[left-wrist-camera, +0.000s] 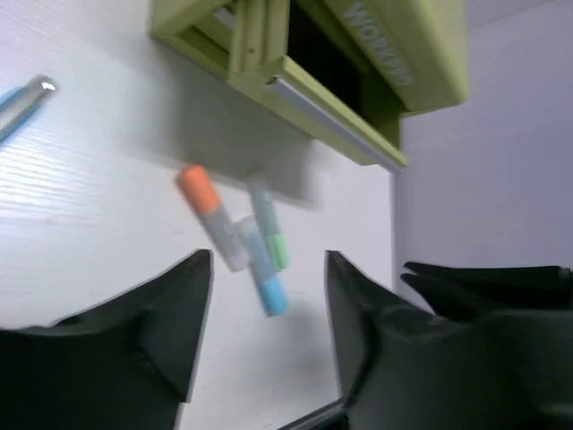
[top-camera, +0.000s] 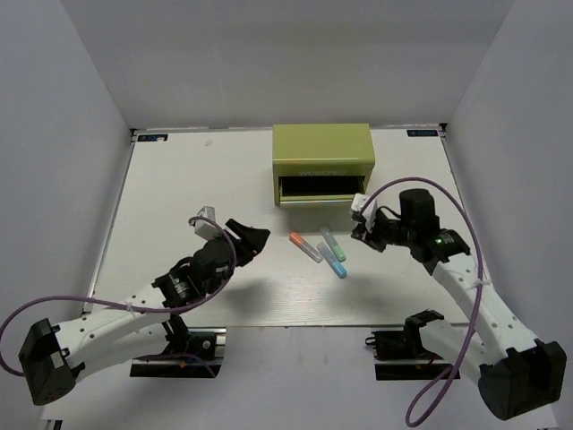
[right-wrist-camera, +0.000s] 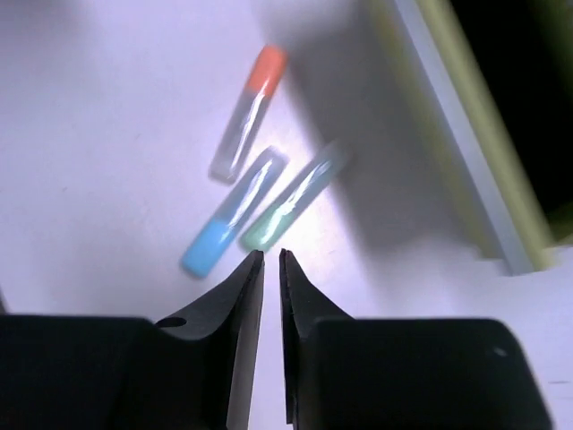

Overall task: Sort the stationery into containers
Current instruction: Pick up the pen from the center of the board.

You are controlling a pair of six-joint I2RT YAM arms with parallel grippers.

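Note:
Three pens lie close together on the white table in front of the olive-green chest (top-camera: 322,154): an orange-tipped clear pen (top-camera: 305,246), a green-tipped clear pen (top-camera: 330,240) and a blue pen (top-camera: 336,262). A slim light blue pen (left-wrist-camera: 22,103) shows only at the left edge of the left wrist view. My left gripper (top-camera: 252,238) is open and empty, left of the pens; they show just beyond its fingertips (left-wrist-camera: 268,257). My right gripper (top-camera: 363,228) is shut and empty, right of the pens, its tips near the green-tipped pen (right-wrist-camera: 295,197).
The chest (left-wrist-camera: 385,54) has one front drawer (top-camera: 315,188) pulled out, dark inside, with a silvery front rim (right-wrist-camera: 457,143). Grey walls enclose the table on three sides. Both arm bases sit at the near edge.

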